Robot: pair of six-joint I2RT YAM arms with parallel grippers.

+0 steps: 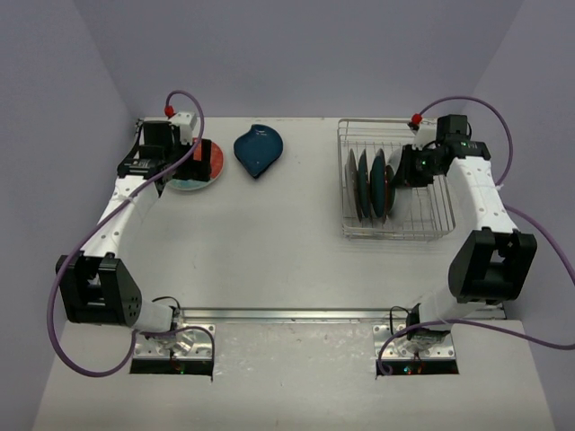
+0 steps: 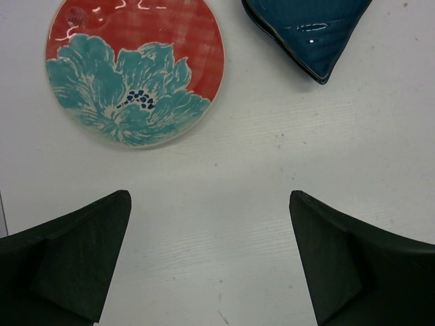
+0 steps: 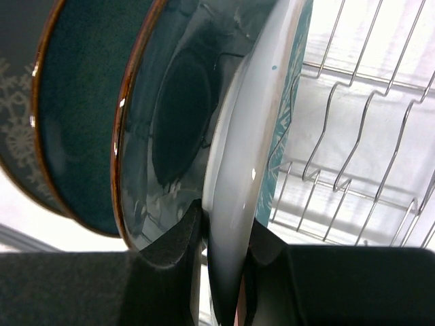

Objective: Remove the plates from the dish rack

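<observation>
The dish rack stands at the right with several plates upright in it. My right gripper is shut on the rim of a white plate with a teal-patterned face, its pads pressed on both sides. Left of it in the rack stand a glossy teal plate, another teal plate and a dark plate with white markings. The red-and-teal plate and the dark blue leaf-shaped dish lie flat on the table. My left gripper hovers open beside the red plate, with nothing between its fingers.
Rack wires rise to the right of the gripped plate. A metal rail runs along the near table edge between the arm bases. Purple cables loop off both wrists. Walls close in the left, back and right.
</observation>
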